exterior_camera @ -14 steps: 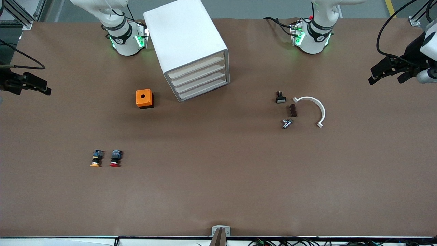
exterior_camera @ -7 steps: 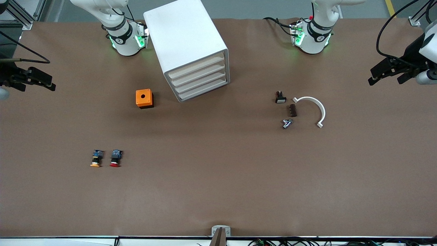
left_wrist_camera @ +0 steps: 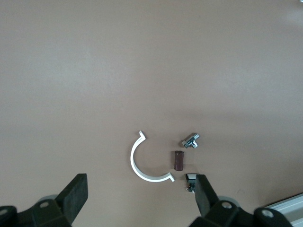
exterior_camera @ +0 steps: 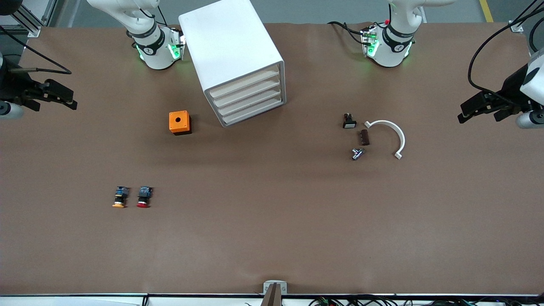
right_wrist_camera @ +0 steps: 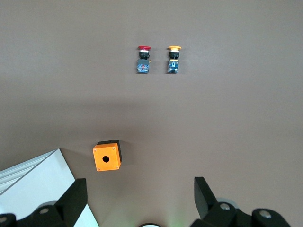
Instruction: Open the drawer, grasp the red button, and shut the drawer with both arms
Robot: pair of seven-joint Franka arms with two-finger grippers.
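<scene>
The white cabinet (exterior_camera: 231,51) stands between the arms' bases, and its top drawer (exterior_camera: 244,83) is shut flush like the three below. It also shows in the right wrist view (right_wrist_camera: 33,182). The red-capped button (exterior_camera: 143,197) lies on the table toward the right arm's end, beside the orange-yellow one (exterior_camera: 120,198). Both show in the right wrist view, red (right_wrist_camera: 143,59) and yellow (right_wrist_camera: 173,59). My right gripper (exterior_camera: 68,98) hovers open and empty over the table's edge at its own end (right_wrist_camera: 139,195). My left gripper (exterior_camera: 465,111) hovers open and empty over its end (left_wrist_camera: 140,194).
An orange box with a hole (exterior_camera: 179,122) sits beside the cabinet (right_wrist_camera: 106,155). Toward the left arm's end lie a white half ring (exterior_camera: 390,135), a brown cylinder (exterior_camera: 364,137), a metal fitting (exterior_camera: 357,153) and a small black switch (exterior_camera: 349,121).
My right gripper has shifted inward over the table toward the cabinet. My left gripper has shifted a little along its end of the table. Nothing on the table has moved.
</scene>
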